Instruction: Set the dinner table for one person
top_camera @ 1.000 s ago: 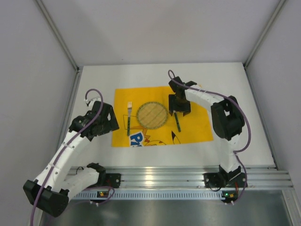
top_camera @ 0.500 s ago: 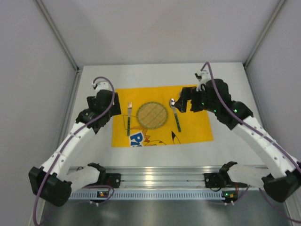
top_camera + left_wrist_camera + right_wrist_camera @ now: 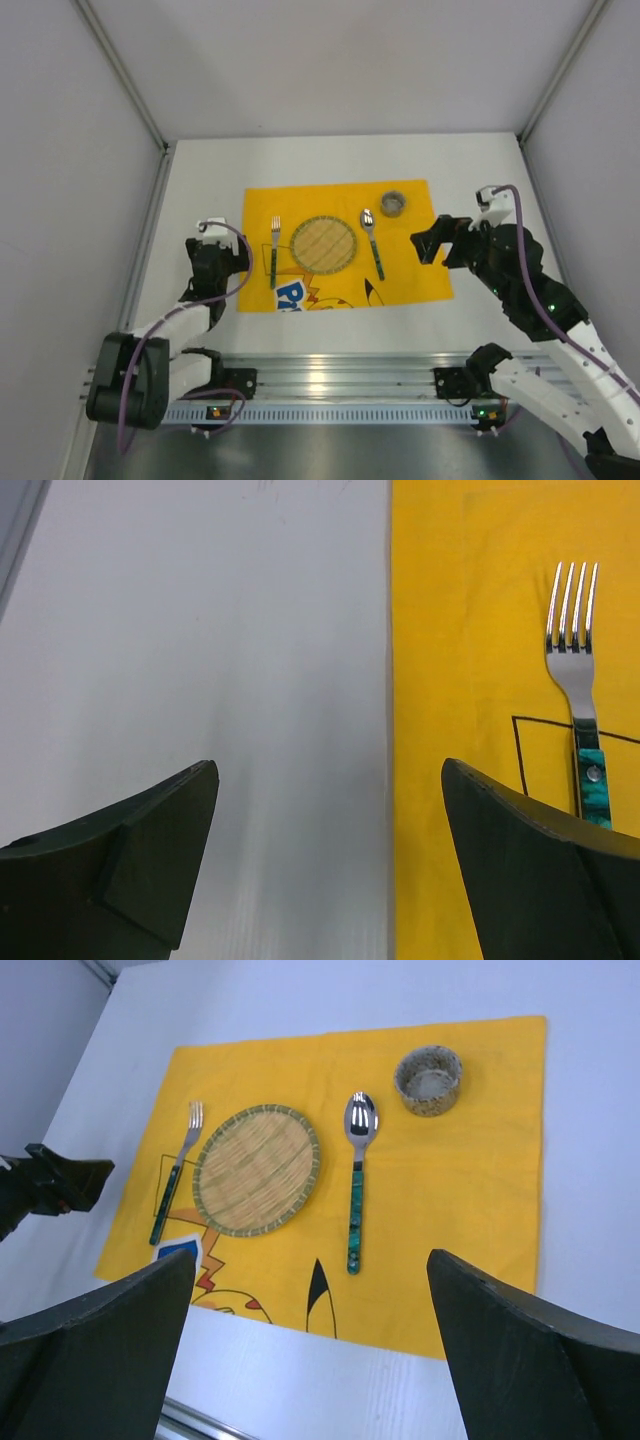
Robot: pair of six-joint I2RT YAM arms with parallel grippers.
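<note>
Right wrist view, small bowl (image 3: 428, 1080) on yellow mat (image 3: 480, 1190), near spoon (image 3: 355, 1185)

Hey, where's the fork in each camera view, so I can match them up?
Top external: fork left of the woven plate, on the yellow mat.
Left wrist: fork near the right edge, tines pointing up.
Right wrist: fork left of centre, beside the plate.
Shared landmark: the yellow mat.
</note>
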